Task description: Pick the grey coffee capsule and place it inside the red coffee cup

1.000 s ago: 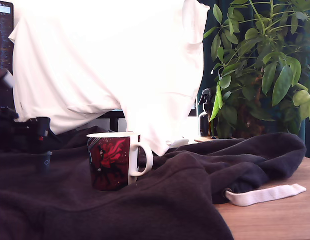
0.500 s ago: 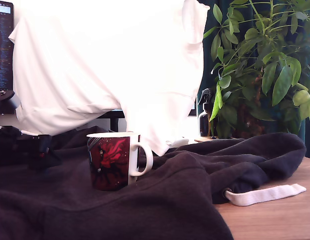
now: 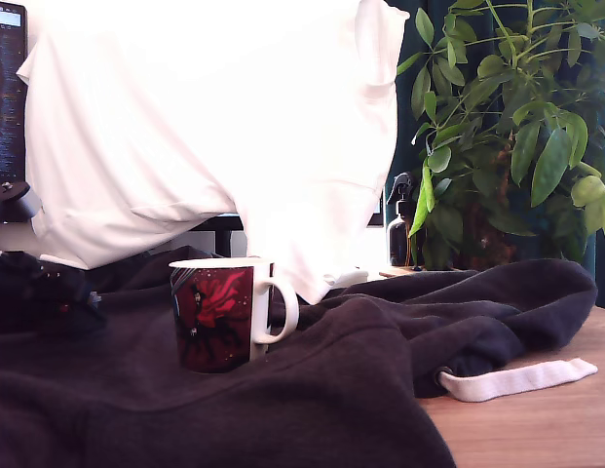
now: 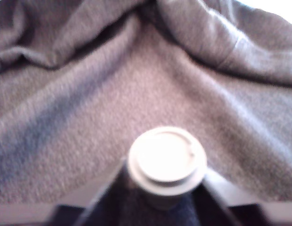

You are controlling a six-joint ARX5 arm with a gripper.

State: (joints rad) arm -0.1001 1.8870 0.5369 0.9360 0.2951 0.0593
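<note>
The grey coffee capsule (image 4: 167, 157) fills the lower middle of the wrist view, its pale flat rim facing the camera, with dark fingers (image 4: 113, 193) pressed against both of its sides. My gripper (image 4: 167, 190) is shut on it above the dark grey cloth (image 4: 113, 108). In the exterior view the gripper (image 3: 58, 300) is a dark shape at the far left, low over the cloth, and the capsule cannot be made out there. The red coffee cup (image 3: 219, 314) stands upright on the cloth, to the exterior view's right of the gripper, handle pointing right.
A dark sweatshirt (image 3: 380, 351) covers most of the wooden table (image 3: 546, 429), with a white strap (image 3: 516, 378) lying at its right. A white cloth (image 3: 214, 127) hangs behind the cup. A dark spray bottle (image 3: 401, 229) and a leafy plant (image 3: 507, 127) stand at the back right.
The gripper has moved down, closer to the table. The cup and cloth have not moved.
</note>
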